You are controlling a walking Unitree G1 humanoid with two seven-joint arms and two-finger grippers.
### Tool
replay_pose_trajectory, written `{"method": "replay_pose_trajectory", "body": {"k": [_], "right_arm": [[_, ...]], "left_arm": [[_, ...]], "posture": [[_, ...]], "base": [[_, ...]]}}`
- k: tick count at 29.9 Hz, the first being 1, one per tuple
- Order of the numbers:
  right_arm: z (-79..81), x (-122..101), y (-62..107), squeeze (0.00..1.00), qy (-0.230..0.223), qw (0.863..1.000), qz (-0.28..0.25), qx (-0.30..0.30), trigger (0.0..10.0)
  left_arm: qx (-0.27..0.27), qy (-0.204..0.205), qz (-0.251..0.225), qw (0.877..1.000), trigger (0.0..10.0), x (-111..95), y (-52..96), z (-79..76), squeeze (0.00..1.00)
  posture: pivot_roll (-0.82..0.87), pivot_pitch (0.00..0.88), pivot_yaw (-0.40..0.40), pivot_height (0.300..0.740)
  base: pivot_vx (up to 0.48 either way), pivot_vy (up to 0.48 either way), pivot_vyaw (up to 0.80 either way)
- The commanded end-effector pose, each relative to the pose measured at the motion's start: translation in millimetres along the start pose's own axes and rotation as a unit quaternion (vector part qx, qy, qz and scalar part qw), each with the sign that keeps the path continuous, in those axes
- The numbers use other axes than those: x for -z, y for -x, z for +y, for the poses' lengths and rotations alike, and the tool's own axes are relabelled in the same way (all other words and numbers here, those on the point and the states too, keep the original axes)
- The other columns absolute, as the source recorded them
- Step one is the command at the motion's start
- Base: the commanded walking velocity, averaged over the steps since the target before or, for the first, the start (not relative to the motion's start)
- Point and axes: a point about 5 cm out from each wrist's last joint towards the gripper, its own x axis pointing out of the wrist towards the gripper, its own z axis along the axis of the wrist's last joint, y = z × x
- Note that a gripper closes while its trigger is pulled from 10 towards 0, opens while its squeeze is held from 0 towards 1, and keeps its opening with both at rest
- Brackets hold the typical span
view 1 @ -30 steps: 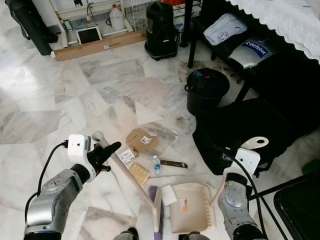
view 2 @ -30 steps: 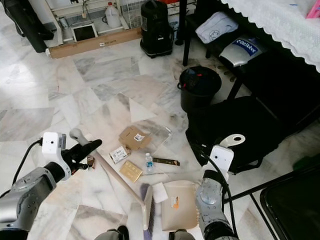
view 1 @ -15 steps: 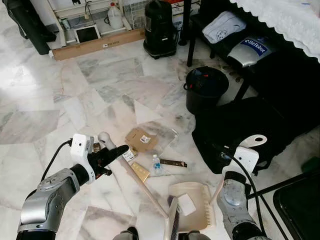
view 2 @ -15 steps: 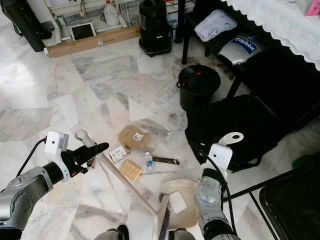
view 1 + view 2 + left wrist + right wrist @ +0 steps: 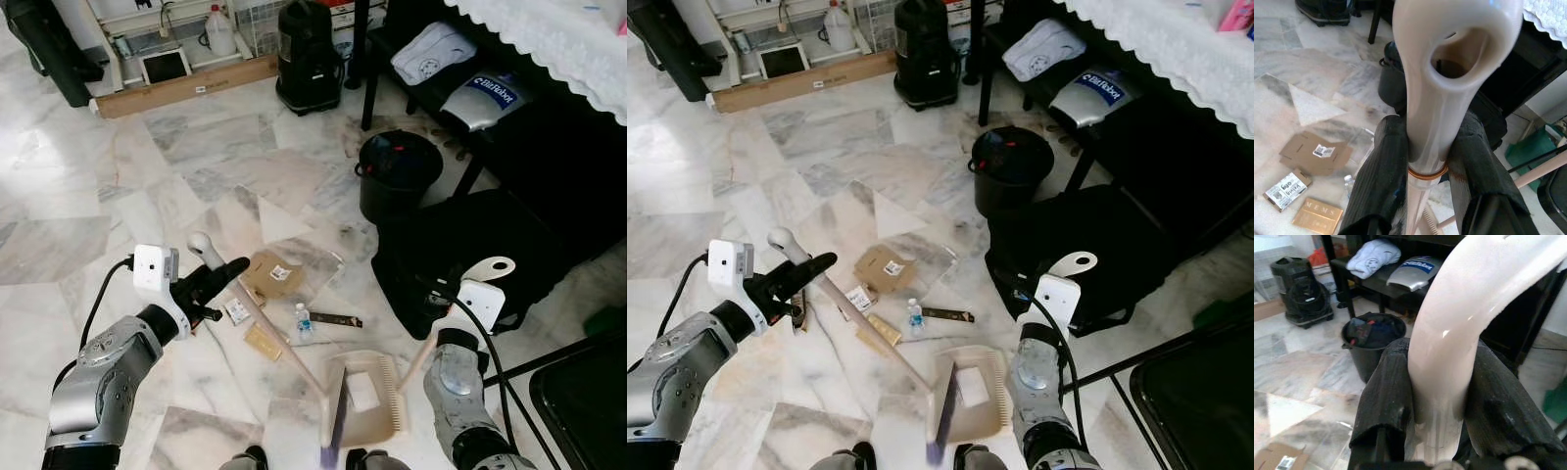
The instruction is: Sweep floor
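Standing on the marble floor (image 5: 118, 186), with a black bag (image 5: 470, 255) to the robot's right and a black bucket (image 5: 397, 174) just beyond it. A black vacuum cleaner (image 5: 309, 54) sits further out, near a long cardboard box (image 5: 186, 88) lying along the far wall.

Broom (image 5: 279, 338): the cream handle slants from upper left down to the brush head, which meets the dustpan (image 5: 362, 397) at its left edge, near the robot's feet. The left gripper (image 5: 217, 278) is clamped on the broom handle just below its looped end; in the left wrist view both fingers (image 5: 1376, 181) press on either side of the shaft, with the loop rising past the fingertips.

Dustpan: its pale tray lies flat on the floor with a white scrap (image 5: 361, 390) inside. Its long handle rises toward the right gripper (image 5: 475, 304), which grips it just under the hooked top; in the right wrist view the fingers (image 5: 1386, 396) squeeze the white handle from both sides.

Litter between the two tools: a flat brown cardboard piece (image 5: 274, 274), a small gold box (image 5: 263, 341), a white printed packet (image 5: 236, 311), a small plastic bottle (image 5: 303, 321), and a dark strip (image 5: 338, 320).

The left wrist view alone reveals lettering on the gold box; the right wrist view looks into the bucket, with red and dark contents.
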Motion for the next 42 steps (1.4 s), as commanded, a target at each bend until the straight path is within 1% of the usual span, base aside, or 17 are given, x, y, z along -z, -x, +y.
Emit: {"method": "replay_pose_trajectory", "body": {"k": [1,9,13,15,18,21,22,23,26,28,31,32,33,35,36,38,42], "right_arm": [[-1.2,3.1,0.8,0.00,-0.006,1.000,0.011,0.004,10.0],[-5.7,5.0,0.7,0.00,-0.016,1.000,0.019,0.010,10.0],[-6.3,2.2,-0.1,0.00,-0.020,1.000,0.010,0.007,10.0],[-8.6,0.7,-1.2,0.00,-0.020,1.000,0.005,0.005,10.0],[-11.0,0.2,-2.0,0.00,-0.019,1.000,0.003,0.006,10.0],[-13.0,-0.8,-2.8,0.00,-0.018,1.000,-0.001,0.006,10.0],[-14.4,-2.8,-3.5,0.00,-0.018,1.000,-0.006,0.006,10.0],[-14.4,-2.8,-3.5,0.00,-0.018,1.000,-0.006,0.006,10.0],[-15.9,-8.1,-5.6,0.00,-0.020,1.000,-0.020,0.007,10.0],[-16.3,-9.4,-6.4,0.00,-0.021,0.999,-0.024,0.007,10.0],[-17.4,-13.6,-10.2,0.00,-0.023,0.999,-0.031,0.007,10.0],[-17.4,-13.6,-10.2,0.00,-0.023,0.999,-0.031,0.007,10.0],[-17.4,-16.7,-14.0,0.00,-0.023,0.999,-0.035,0.005,10.0],[-17.0,-19.5,-17.1,0.00,-0.023,0.999,-0.038,0.004,10.0],[-17.0,-19.5,-17.1,0.00,-0.023,0.999,-0.038,0.004,10.0],[-16.0,-23.2,-21.6,0.00,-0.023,0.999,-0.039,0.003,10.0],[-15.8,-25.3,-23.3,0.00,-0.024,0.999,-0.042,0.002,10.0]], "left_arm": [[0.004,-0.007,-0.033,0.999,10.0,-13.9,2.7,-0.7,0.00],[0.001,-0.026,-0.075,0.997,10.0,-35.6,-4.6,-1.5,0.00],[-0.006,-0.032,-0.117,0.993,10.0,-53.6,-7.2,-4.6,0.00],[-0.013,-0.028,-0.162,0.986,10.0,-71.6,-10.3,-10.2,0.00],[-0.021,-0.031,-0.184,0.982,10.0,-79.7,-12.3,-11.7,0.00],[-0.035,-0.029,-0.204,0.978,10.0,-86.2,-14.1,-10.7,0.00],[-0.090,-0.050,-0.224,0.969,10.0,-89.4,-15.4,-1.6,0.00],[-0.090,-0.050,-0.224,0.969,10.0,-89.4,-15.4,-1.6,0.00],[-0.153,-0.087,-0.230,0.957,10.0,-82.1,-15.4,9.5,0.00],[-0.159,-0.096,-0.227,0.956,10.0,-79.1,-15.3,9.9,0.00],[-0.168,-0.157,-0.194,0.954,10.0,-59.9,-18.1,6.8,0.00],[-0.168,-0.157,-0.194,0.954,10.0,-59.9,-18.1,6.8,0.00],[-0.184,-0.157,-0.180,0.953,10.0,-43.1,-19.1,9.4,0.00],[-0.202,-0.151,-0.169,0.953,10.0,-29.2,-18.6,13.4,0.00],[-0.202,-0.151,-0.169,0.953,10.0,-29.2,-18.6,13.4,0.00],[-0.219,-0.155,-0.151,0.951,10.0,-11.0,-18.6,19.4,0.00],[-0.225,-0.156,-0.145,0.951,10.0,-5.1,-17.8,21.6,0.00]], "posture": [[0.08,0.143,0.007,0.740],[0.07,0.113,0.009,0.740],[0.06,0.099,0.007,0.740],[0.06,0.092,0.004,0.740],[0.05,0.090,0.003,0.740],[0.04,0.089,0.002,0.740],[0.03,0.077,0.004,0.740],[0.03,0.077,0.004,0.740],[0.01,0.066,0.002,0.740],[0.01,0.063,0.002,0.740],[0.01,0.042,-0.003,0.740],[0.01,0.042,-0.003,0.740],[0.00,0.021,-0.007,0.740],[-0.01,0.012,-0.009,0.740],[-0.01,0.012,-0.009,0.740],[-0.02,0.000,-0.009,0.740],[-0.02,0.000,-0.007,0.740]], "base": [[0.000,0.000,0.00],[0.000,0.000,0.00],[0.000,0.000,0.00],[0.000,0.000,0.00],[0.000,0.000,0.00],[0.000,0.000,0.00],[0.000,0.000,0.00],[0.000,0.000,0.00],[0.000,0.000,0.00],[0.000,0.000,0.00],[0.000,0.000,0.00],[0.000,0.000,0.00],[0.000,0.000,0.00],[0.000,0.000,0.00],[0.000,0.000,0.00],[0.000,0.000,0.00],[0.000,0.000,0.00]]}}
